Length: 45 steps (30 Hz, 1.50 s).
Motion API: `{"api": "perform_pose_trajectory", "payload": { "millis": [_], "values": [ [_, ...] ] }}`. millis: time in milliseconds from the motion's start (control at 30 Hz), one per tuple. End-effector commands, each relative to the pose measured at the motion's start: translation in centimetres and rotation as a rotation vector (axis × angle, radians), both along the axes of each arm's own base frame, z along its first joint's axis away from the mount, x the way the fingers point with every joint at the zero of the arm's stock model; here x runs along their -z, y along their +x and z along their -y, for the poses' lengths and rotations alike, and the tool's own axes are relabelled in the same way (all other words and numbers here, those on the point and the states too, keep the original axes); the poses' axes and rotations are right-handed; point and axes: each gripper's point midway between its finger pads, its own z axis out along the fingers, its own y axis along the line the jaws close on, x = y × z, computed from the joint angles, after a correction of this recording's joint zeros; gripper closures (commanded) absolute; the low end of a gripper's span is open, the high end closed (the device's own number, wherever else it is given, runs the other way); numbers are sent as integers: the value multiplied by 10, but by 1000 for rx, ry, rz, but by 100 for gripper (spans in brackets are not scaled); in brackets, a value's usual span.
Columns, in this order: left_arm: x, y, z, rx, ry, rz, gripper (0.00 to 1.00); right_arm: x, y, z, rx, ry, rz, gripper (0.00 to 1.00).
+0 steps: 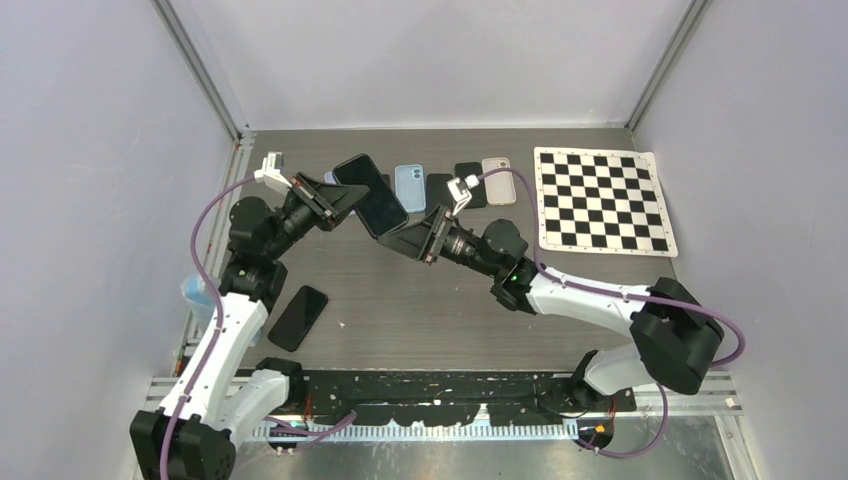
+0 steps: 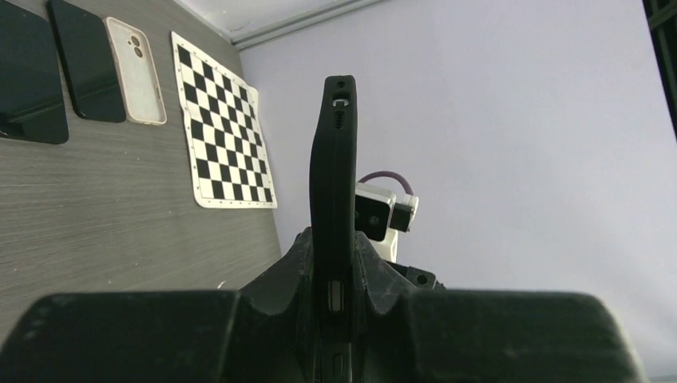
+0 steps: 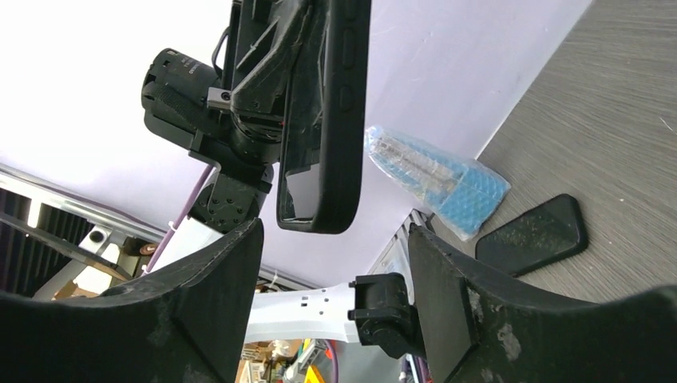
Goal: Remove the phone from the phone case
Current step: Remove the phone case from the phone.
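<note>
Top external view: above the table (image 1: 450, 300), clamped by the middle of one long side in the left gripper (image 1: 322, 200), edge-on between its fingers, the cased phone (image 1: 372, 195). Spread open at one end of it, clear of both sides, the right gripper (image 1: 412, 240). Farther past those fingertips, flat on the table, a loose black phone (image 3: 533, 234).

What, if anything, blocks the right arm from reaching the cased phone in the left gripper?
Probably nothing, so yes: the right gripper stands open at one end of the cased phone, which the left gripper holds up in the air; nothing lies between.
</note>
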Motion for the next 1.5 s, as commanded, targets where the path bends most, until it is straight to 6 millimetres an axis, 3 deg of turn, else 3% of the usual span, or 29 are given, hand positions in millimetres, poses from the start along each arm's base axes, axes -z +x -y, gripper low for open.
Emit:
{"api": "perform_pose_trajectory", "payload": {
  "millis": [0, 167, 367, 400, 567, 633, 900, 1033, 1233, 1333, 1467],
  "values": [
    [-41, -5, -6, -40, -82, 120, 100, -41, 1, -5, 28, 107, 101, 32],
    [-41, -6, -6, -35, -89, 113, 100, -43, 2, -7, 49, 111, 123, 45],
    [-39, -7, -5, -27, -94, 105, 100, -41, 3, -11, 44, 108, 123, 55],
    [-39, -7, -5, -28, -95, 103, 100, -42, 1, -12, 33, 116, 127, 54],
    [-35, -5, -4, -27, -95, 89, 100, -47, -2, -10, 32, 155, 141, 30],
    [-34, -6, -5, -28, -96, 89, 100, -46, -1, -10, 38, 160, 129, 29],
    [-33, -6, -4, -25, -94, 89, 100, -45, 4, -18, 24, 190, 96, 51],
    [-33, -6, -4, -25, -95, 85, 100, -36, 2, -24, 23, 135, 125, 58],
    [-30, -7, -4, -19, -104, 59, 100, -19, 7, -25, 50, 68, 167, 81],
    [-21, -6, -4, -22, -105, -16, 100, -11, 8, -26, 54, 26, 200, 90],
    [7, -2, -4, -42, -66, -170, 100, 3, 7, -28, 51, -67, 311, 98]
  ]
}}
